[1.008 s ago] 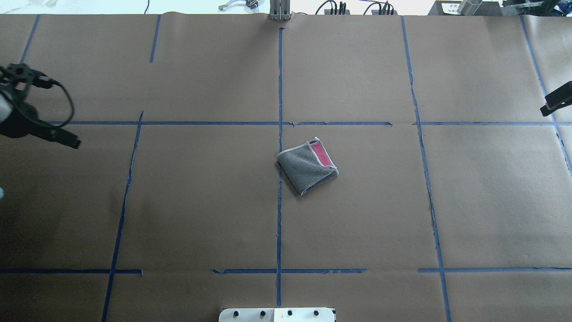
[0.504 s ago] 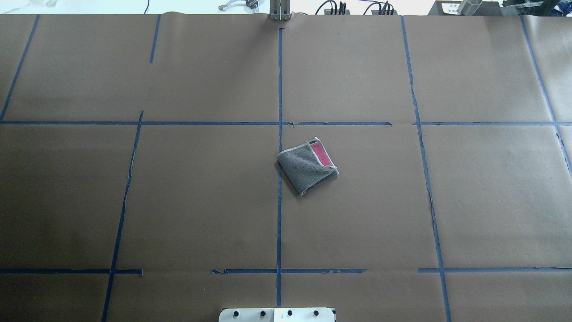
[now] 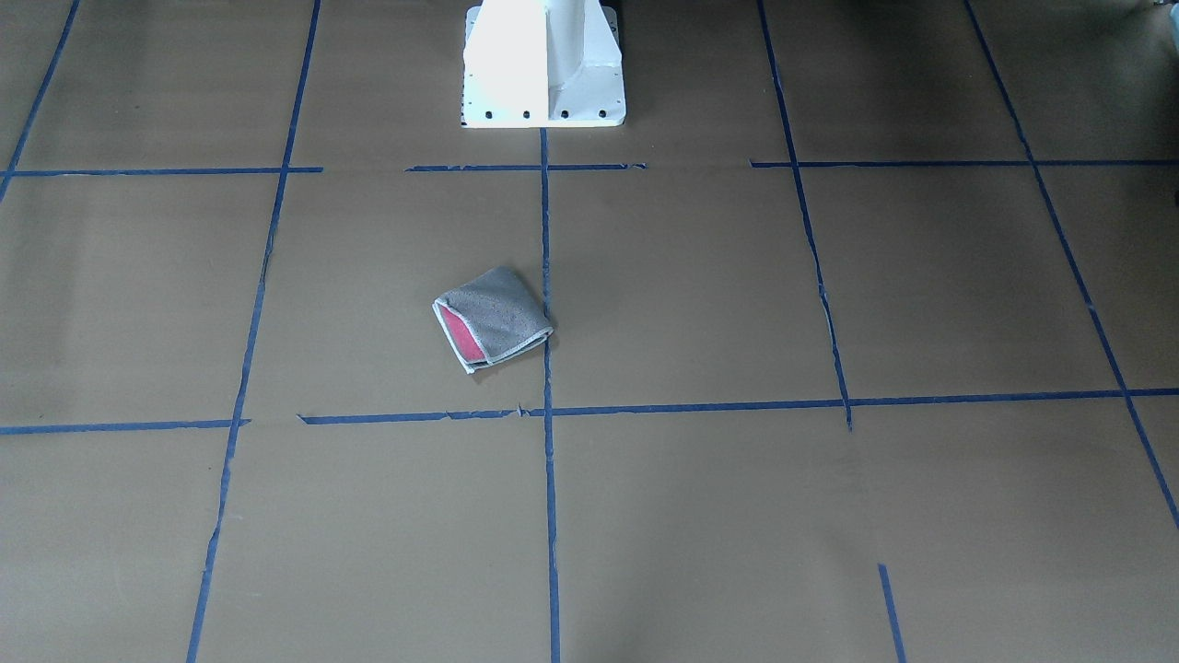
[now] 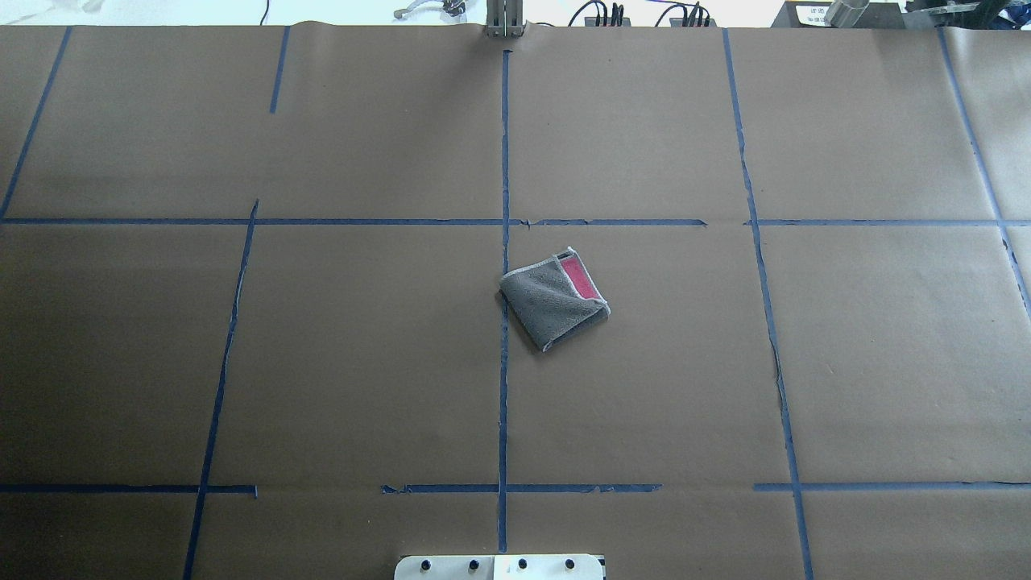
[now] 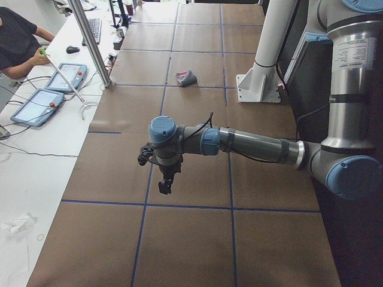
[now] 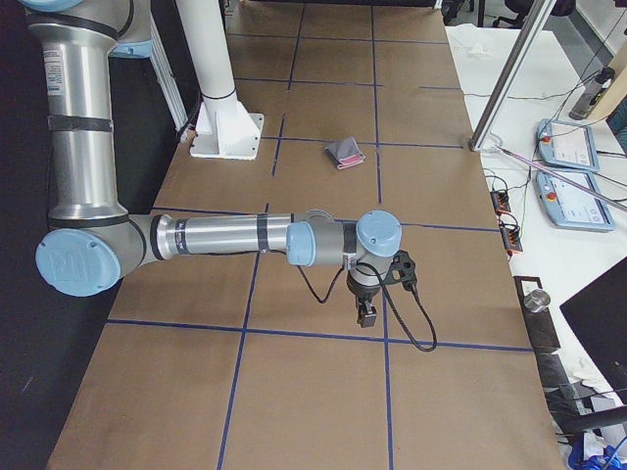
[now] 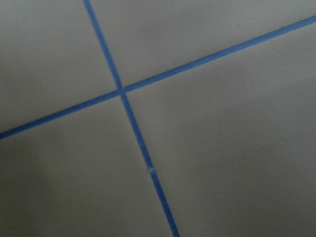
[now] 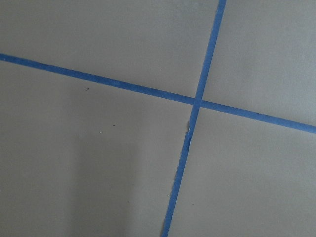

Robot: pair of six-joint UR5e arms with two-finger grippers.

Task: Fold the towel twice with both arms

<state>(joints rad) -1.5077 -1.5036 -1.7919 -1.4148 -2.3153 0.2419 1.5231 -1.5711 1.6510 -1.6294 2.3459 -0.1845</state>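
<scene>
Exterior left view had the left gripper (image 5: 166, 186) nearest, at lower centre, hanging over the brown table (image 5: 197, 239). Whether it was parted or clamped could not be told, and the same went for the right gripper (image 6: 368, 315). Farther off, at upper centre, the towel (image 5: 186, 77) lay folded small, grey outward with a pink strip showing. It looked soft, light and limp, and was best pinched at a stitched corner.

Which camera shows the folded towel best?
The overhead view: the towel lies near the centre, unblocked, its grey face and a pink strip both clear. The front-facing view shows it nearly as well, with the pink along one edge. Both side views show it small and far off. The wrist cameras miss it.
</scene>
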